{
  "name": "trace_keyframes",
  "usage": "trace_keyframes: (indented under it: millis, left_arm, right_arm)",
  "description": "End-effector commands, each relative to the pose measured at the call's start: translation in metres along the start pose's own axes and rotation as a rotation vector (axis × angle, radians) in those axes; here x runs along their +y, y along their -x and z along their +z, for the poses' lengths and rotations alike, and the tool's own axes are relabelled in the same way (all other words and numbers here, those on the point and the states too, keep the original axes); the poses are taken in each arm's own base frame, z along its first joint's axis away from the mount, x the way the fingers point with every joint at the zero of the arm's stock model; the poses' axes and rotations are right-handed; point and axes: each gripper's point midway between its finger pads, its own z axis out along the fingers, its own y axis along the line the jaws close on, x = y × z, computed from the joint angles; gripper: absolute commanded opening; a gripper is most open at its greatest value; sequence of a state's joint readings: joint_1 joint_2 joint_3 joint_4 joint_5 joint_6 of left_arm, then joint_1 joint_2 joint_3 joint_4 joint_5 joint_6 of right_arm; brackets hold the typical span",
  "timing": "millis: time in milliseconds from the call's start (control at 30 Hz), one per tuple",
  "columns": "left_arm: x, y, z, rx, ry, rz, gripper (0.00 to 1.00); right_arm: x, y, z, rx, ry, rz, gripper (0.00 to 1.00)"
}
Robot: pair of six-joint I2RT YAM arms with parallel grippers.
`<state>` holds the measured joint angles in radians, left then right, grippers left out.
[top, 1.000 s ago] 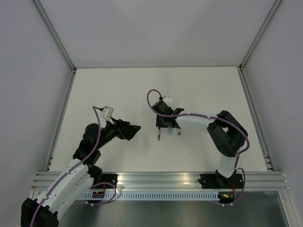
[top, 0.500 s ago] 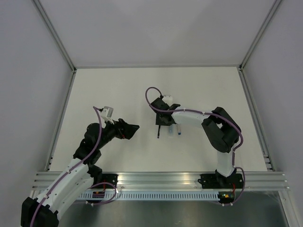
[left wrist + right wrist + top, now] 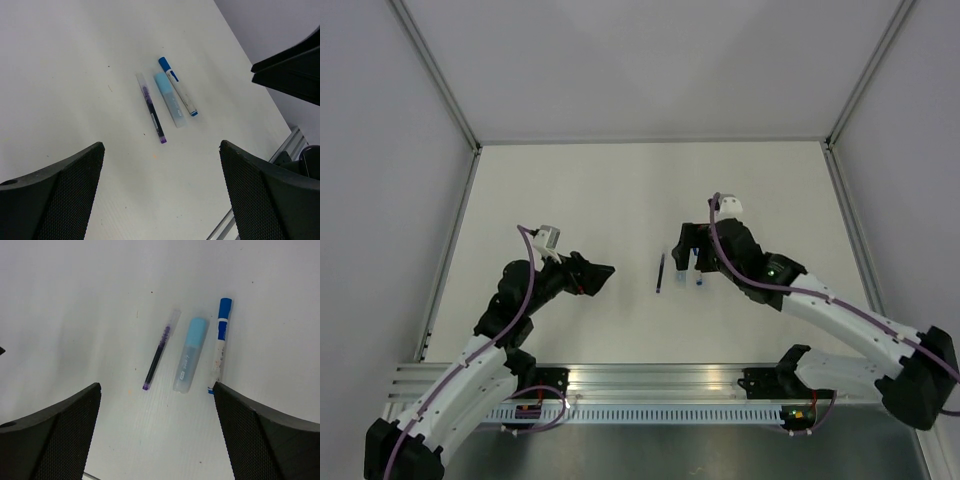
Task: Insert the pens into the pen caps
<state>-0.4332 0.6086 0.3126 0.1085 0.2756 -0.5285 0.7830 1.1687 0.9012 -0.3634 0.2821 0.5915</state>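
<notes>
Dark pen (image 3: pixel 159 352): lay flat on the table (image 3: pixel 70 285), outermost in a row of three, on the left arm's side.
Pale blue capped marker: lay flat between the two pens, roughly parallel, just beside each.
White pen (image 3: pixel 219 345): blue at both ends, lay on the marker's far side.
Right claw (image 3: pixel 156 385): spread wide, held nothing, hovered over the row.
Left claw (image 3: pixel 161 145): spread wide, held nothing, faced the row from the side.
Step in hand (judged): drawing the open right claw back, pens already capped.
Method (judged): best kept open and lifted clear of the row; pens not to be nudged.
</notes>
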Motion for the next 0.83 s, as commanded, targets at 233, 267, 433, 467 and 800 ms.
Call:
trace_keyframes:
  millis: [233, 267, 433, 467, 800]
  left_arm:
    - [-0.023, 0.019, -0.005, -0.046, -0.099, 0.078, 1.00]
    - [-0.023, 0.019, -0.005, -0.049, -0.106, 0.078, 1.00]
    - [-0.028, 0.021, -0.005, -0.058, -0.132, 0.086, 1.00]
    - [-0.029, 0.021, -0.005, -0.058, -0.134, 0.087, 1.00]
    - [-0.030, 0.021, -0.007, -0.066, -0.138, 0.094, 1.00]
  right_arm:
    - [-0.033, 0.020, -0.059, -0.349, 0.097, 0.007, 0.98]
    - [-0.031, 0.023, -0.065, -0.357, 0.109, 0.007, 0.98]
    - [-0.038, 0.015, -0.063, -0.334, 0.083, 0.007, 0.98]
    - [-0.037, 0.013, -0.061, -0.322, 0.084, 0.007, 0.98]
    - [-0.025, 0.008, -0.055, -0.288, 0.142, -0.039, 0.98]
